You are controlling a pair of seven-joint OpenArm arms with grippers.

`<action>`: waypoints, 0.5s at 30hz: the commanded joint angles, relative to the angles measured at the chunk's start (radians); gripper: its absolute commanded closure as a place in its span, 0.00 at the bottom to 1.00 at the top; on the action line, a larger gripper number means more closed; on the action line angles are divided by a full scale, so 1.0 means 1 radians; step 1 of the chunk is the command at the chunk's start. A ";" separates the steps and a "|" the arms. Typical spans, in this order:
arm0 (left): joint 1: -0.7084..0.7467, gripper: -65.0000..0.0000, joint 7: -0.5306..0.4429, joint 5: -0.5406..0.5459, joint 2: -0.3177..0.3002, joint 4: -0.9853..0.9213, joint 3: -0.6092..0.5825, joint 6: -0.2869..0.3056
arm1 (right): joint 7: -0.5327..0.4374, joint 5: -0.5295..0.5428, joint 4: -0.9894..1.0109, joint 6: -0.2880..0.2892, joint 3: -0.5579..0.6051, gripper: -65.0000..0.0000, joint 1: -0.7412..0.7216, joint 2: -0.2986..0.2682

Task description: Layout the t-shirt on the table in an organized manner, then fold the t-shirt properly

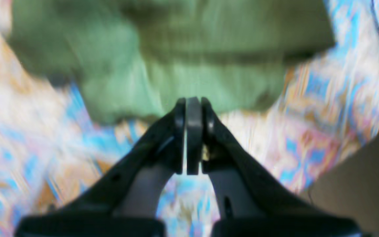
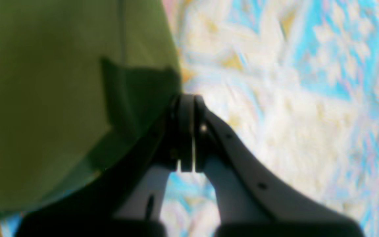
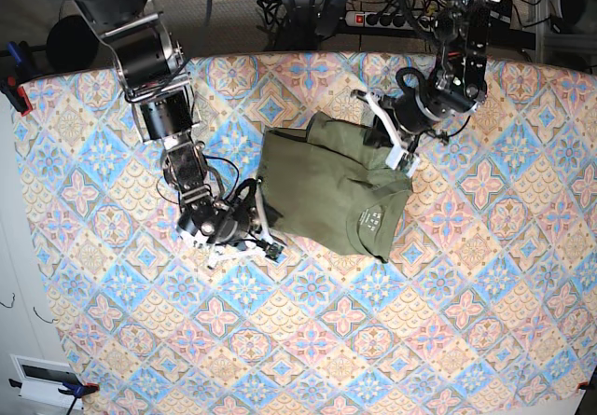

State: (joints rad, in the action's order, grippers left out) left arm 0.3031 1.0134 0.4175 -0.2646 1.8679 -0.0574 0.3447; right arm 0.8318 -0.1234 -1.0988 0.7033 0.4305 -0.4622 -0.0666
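On table (image 3: pixel 308 340), t-shirt (image 3: pixel 322 186), collar toward the right.

The right gripper (image 2: pixel 187 131) fills the lower middle of the frame, its dark jaws pressed together with only a thin sliver of light between them. The olive-green t-shirt (image 2: pixel 44 98) covers the left side — a darker fold lies right against the fingertips, though blur hides whether cloth is pinched. To the right spreads the table (image 2: pixel 291 115) — cream and blue pattern, smeared.

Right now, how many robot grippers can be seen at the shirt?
2: the right gripper is at the t-shirt's lower left edge; the left gripper is at its upper right edge.
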 commanded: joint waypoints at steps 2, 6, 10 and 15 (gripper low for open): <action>-0.014 1.00 -0.029 0.005 -0.005 0.017 0.003 0.003 | -0.052 0.006 0.038 -0.005 -0.003 1.00 -0.060 0.026; -0.015 1.00 -0.029 0.001 -0.005 0.012 -0.003 0.003 | -0.113 0.006 0.134 -0.005 -0.005 1.00 -0.068 0.073; -0.029 1.00 -0.034 0.007 -0.002 -0.072 -0.005 0.003 | -0.131 0.006 0.196 -0.005 -0.003 1.00 -0.111 0.087; -0.109 1.00 -0.037 0.004 0.015 -0.185 -0.005 0.003 | -0.122 0.004 0.190 -0.005 0.000 1.00 -0.109 0.081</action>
State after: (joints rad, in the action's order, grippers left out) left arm 0.2031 0.9924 0.4145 -0.2497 1.6703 -0.0628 0.3462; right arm 0.7151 -0.1268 -0.8883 0.6960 0.4320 -0.5385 0.0139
